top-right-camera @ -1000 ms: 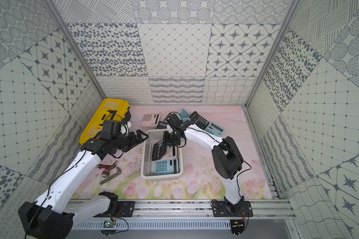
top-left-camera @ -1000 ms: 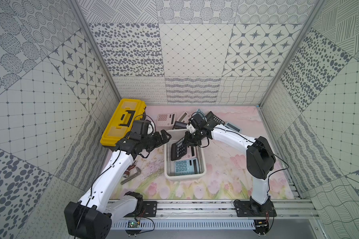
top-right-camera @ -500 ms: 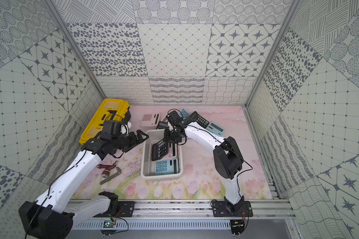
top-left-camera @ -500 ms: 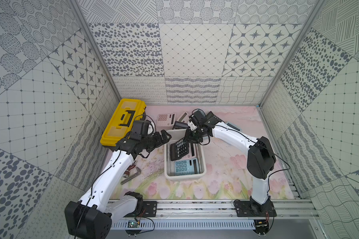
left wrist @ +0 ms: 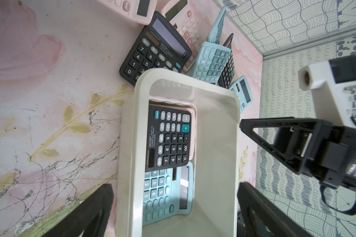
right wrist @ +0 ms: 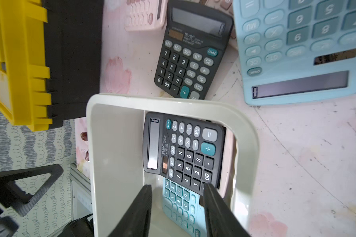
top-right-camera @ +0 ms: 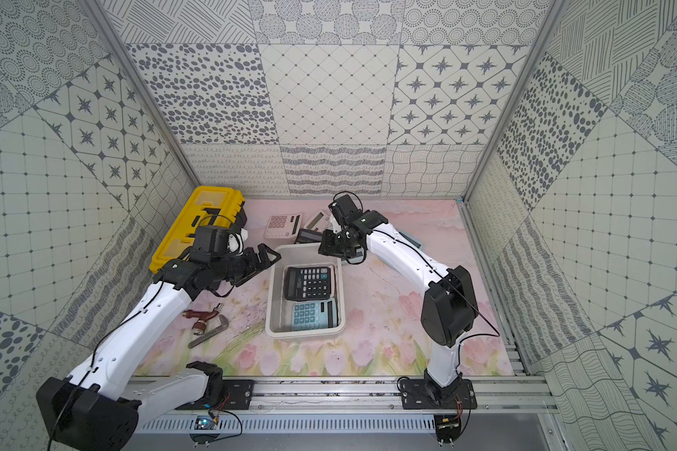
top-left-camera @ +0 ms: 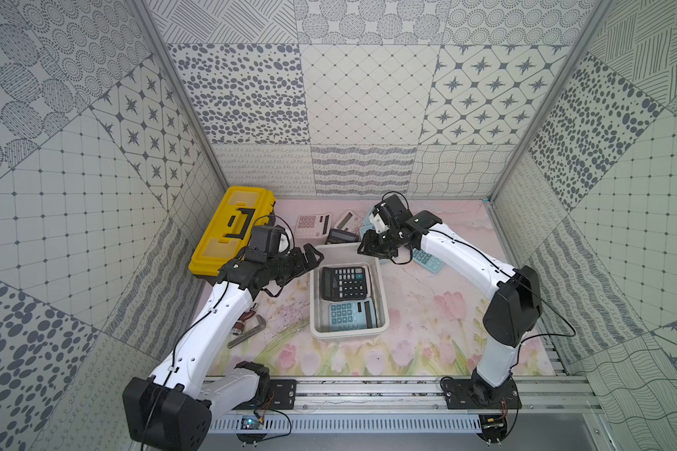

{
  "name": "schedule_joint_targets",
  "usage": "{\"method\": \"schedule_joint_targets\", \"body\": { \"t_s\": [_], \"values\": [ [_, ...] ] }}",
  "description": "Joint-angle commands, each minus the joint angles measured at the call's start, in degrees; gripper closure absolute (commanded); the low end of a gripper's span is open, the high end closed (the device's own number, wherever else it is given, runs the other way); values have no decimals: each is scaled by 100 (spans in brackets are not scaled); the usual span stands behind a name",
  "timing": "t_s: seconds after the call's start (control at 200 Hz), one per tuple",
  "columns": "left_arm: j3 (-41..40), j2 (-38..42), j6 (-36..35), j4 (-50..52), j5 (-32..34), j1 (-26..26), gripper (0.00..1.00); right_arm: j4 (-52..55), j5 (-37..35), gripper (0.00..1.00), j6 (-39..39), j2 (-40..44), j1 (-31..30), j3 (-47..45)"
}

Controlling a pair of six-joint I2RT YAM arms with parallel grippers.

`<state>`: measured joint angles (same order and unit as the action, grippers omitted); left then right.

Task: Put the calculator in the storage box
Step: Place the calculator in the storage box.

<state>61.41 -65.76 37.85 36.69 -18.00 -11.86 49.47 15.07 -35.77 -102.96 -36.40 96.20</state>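
Note:
The storage box is a white tub in the middle of the floral mat. Inside it a black calculator lies flat at the far end, partly over a blue calculator. My right gripper hangs open and empty over the box's far rim. My left gripper is wide open and empty at the box's far left corner. In the left wrist view the box lies between its fingers.
A yellow-lidded toolbox stands at the back left. Several loose calculators lie behind the box: a pink one, a black one and a blue one. A red-handled wrench lies under my left arm.
My right gripper has opened and let go of the black calculator, which now lies flat in the box. It drew back toward the far rim. The left arm has not moved.

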Motion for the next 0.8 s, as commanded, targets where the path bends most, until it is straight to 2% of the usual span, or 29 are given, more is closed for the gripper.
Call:
{"method": "schedule_joint_targets", "body": {
  "t_s": [0.0, 0.195, 0.32, 0.48, 0.65, 0.795],
  "values": [
    [385, -273, -137, -1, -103, 32, 0, -76, 90, 49, 140, 424, 156, -189],
    [1128, -865, -341, 87, -196, 34, 0, -403, 300, 40, 152, 1061, 731, -798],
    [1792, -1533, -474, 213, -442, 28, 0, -634, 454, 33, 163, 1416, 1229, -1254],
    [2477, -2326, -583, 217, -730, 34, 0, -997, 712, 29, 146, 1633, 1902, -1821],
    [3565, -3352, -678, 505, -1020, 31, 0, -1794, 1312, 29, 58, 1457, 2495, -2257],
    [4476, -4317, -624, 655, -1344, 26, 0, -2272, 1713, 29, 297, 912, 2712, -2028]
  ]
}}
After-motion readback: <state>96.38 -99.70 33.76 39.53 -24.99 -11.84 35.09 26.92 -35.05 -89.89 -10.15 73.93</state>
